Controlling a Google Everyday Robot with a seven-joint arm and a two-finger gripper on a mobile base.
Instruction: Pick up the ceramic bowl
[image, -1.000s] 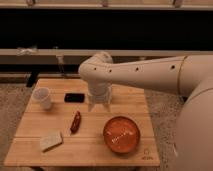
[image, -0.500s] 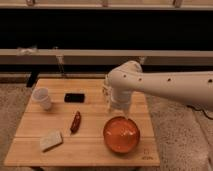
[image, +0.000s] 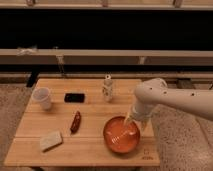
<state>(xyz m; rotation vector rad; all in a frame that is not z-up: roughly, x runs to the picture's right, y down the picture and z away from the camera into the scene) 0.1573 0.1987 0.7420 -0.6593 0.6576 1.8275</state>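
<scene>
The ceramic bowl (image: 121, 134), wide, shallow and glossy orange-red, sits on the wooden table (image: 90, 150) near its front right corner. My white arm reaches in from the right. The gripper (image: 130, 120) points down at the bowl's far right rim, just above it or touching it; I cannot tell which.
On the table are a small white cup (image: 42, 97) at the far left, a black phone (image: 74, 97), a white bottle (image: 107, 88) at the back middle, a dark red oblong item (image: 76, 121) and a pale block (image: 51, 140) at the front left.
The arm has swung from the table's back middle to the right and lowered the gripper towards the bowl's rim. The white bottle now shows behind it.
</scene>
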